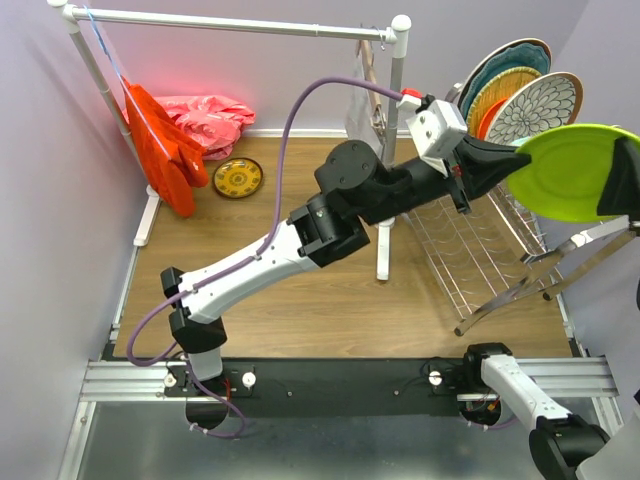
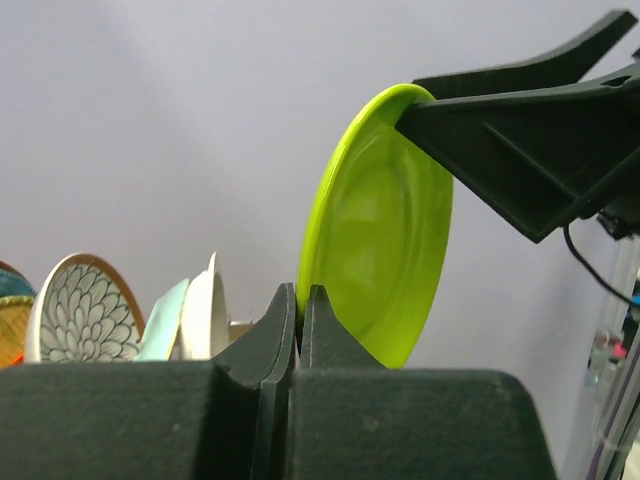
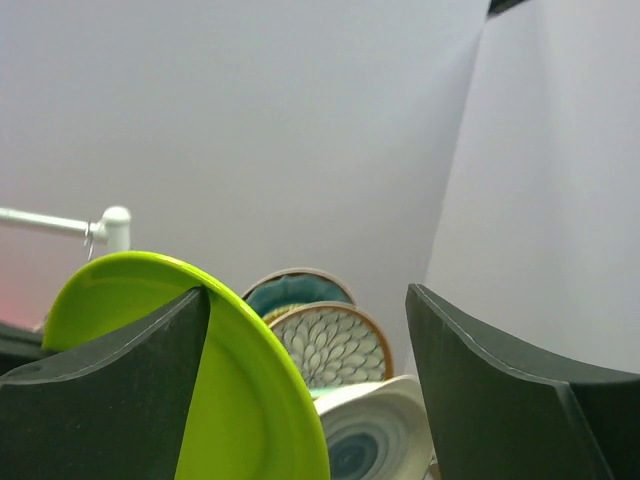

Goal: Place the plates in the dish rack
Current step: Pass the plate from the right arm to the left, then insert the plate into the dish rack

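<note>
Plates (image 1: 535,105): several in rack (image 1: 470,250), far right. Lime plate (image 1: 570,172) aloft, pinched by left gripper (image 1: 518,158); right gripper (image 3: 308,292) wide. Patterned plate (image 1: 238,178) unloaded, far left.

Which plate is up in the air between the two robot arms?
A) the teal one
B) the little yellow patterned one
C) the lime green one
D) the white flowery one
C: the lime green plate is off the dish rack, with the left jaws shut on its rim. The flowery plate and the teal plate stand in the rack, and the little yellow plate lies on the table.
</note>
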Available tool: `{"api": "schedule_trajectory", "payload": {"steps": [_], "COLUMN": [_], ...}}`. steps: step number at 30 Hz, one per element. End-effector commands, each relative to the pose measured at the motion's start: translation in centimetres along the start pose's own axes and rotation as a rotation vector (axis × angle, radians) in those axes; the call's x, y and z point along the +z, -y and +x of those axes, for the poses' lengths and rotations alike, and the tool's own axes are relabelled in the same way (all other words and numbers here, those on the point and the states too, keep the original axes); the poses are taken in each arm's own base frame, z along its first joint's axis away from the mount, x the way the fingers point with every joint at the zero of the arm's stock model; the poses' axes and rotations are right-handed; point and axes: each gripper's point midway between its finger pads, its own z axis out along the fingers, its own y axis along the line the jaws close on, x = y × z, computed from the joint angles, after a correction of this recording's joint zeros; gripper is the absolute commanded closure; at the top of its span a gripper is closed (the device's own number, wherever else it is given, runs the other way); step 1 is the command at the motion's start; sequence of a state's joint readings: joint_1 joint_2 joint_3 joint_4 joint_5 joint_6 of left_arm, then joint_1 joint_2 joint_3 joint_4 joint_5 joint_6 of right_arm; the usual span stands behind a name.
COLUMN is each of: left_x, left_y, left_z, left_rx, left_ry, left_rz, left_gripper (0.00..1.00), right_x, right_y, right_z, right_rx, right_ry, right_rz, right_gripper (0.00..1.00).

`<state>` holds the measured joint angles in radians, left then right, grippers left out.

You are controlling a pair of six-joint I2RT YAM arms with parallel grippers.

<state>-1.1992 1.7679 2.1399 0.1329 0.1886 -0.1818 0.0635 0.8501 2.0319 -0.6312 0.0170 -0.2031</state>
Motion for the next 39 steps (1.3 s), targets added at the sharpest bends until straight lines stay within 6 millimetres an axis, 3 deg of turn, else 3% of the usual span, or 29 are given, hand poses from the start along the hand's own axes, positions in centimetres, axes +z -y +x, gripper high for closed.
{"api": "schedule_trajectory", "payload": {"steps": [1,2,5,7,8,9,11,20,21,28,33,39], "left_x": [1.1,1.4,1.9,2.6,3.1,3.4,3.8,4.4,4.4,4.4,4.4,4.3], "left_y": [0.9,0.7,0.3,-0.2,-0.3,-0.4,-1.0,-2.4,-2.7,-4.9,-6.2,-7.1], "left_z": [2.7,3.7,4.0,4.6,5.9,5.5,6.6,6.8,7.0,5.8,8.6,10.1], "left_rx": [-0.018,-0.027,-0.038,-0.022,-0.018,-0.018,-0.011,0.026,0.034,0.075,0.156,0.247], "left_ry": [-0.043,-0.054,-0.034,-0.026,-0.041,-0.025,-0.029,0.000,0.002,0.058,0.017,0.007], "left_rz": [-0.105,-0.123,-0.186,-0.223,-0.236,-0.242,-0.273,-0.348,-0.363,-0.480,-0.540,-0.610], "left_gripper": [1.00,1.00,1.00,1.00,1.00,1.00,1.00,1.00,1.00,1.00,1.00,1.00], "right_x": [0.2,0.7,0.4,0.9,1.0,1.2,1.6,2.5,3.0,3.5,3.6,3.5], "right_y": [6.4,6.9,8.5,8.6,8.6,8.5,8.1,6.3,5.8,3.5,2.4,2.7], "right_z": [-6.7,-7.2,-8.7,-8.4,-8.3,-8.3,-7.7,-4.7,-3.5,-0.3,1.1,1.0], "right_rx": [0.043,0.053,0.088,0.097,0.103,0.104,0.105,0.105,0.101,0.133,0.156,0.155], "right_ry": [0.242,0.265,0.311,0.307,0.310,0.311,0.299,0.240,0.214,0.156,0.133,0.134], "right_rz": [0.340,0.374,0.459,0.467,0.469,0.462,0.447,0.367,0.349,0.250,0.206,0.220], "right_gripper": [0.12,0.12,0.12,0.11,0.11,0.10,0.10,0.10,0.10,0.10,0.10,0.09]}}
